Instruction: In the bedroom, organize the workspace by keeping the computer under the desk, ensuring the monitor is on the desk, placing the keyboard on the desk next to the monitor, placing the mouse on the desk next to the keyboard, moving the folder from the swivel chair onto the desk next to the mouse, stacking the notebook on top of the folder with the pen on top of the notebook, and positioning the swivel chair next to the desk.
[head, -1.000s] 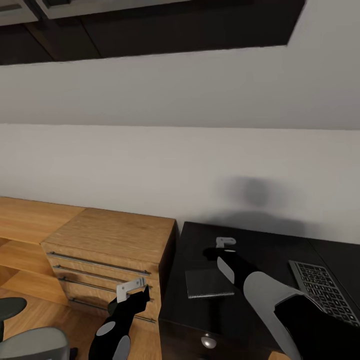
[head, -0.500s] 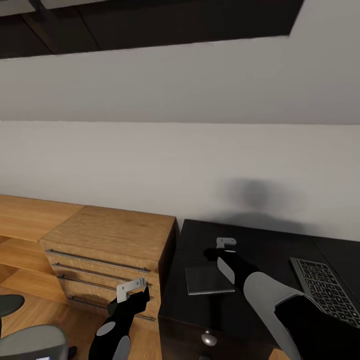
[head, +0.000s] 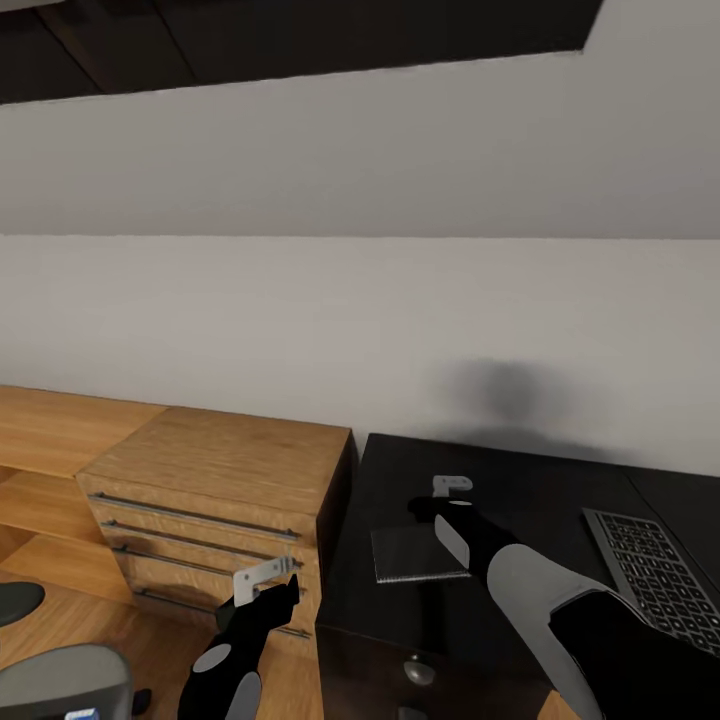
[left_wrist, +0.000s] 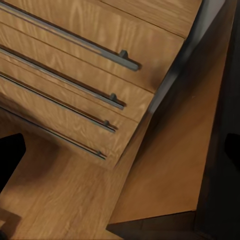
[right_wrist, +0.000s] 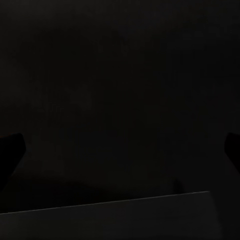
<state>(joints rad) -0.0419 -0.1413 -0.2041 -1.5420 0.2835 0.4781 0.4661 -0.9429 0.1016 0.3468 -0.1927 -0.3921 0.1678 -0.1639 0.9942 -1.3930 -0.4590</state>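
— Notebook (head: 418, 554)?
— Flat on the black worktop (head: 520, 500), left part; keyboard (head: 655, 575) well to its right.
— Right tool (head: 452, 487)?
— Above the notebook's far edge; grip state cannot be told.
— Left tool (head: 262, 577)?
— Before the wooden drawer unit (head: 215, 500); likewise unclear.

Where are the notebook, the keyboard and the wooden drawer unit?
notebook (head: 415, 554), head view, middle of its grey cover.
keyboard (head: 650, 575), head view, middle of its key field.
wooden drawer unit (head: 225, 461), head view, middle of its flat top.
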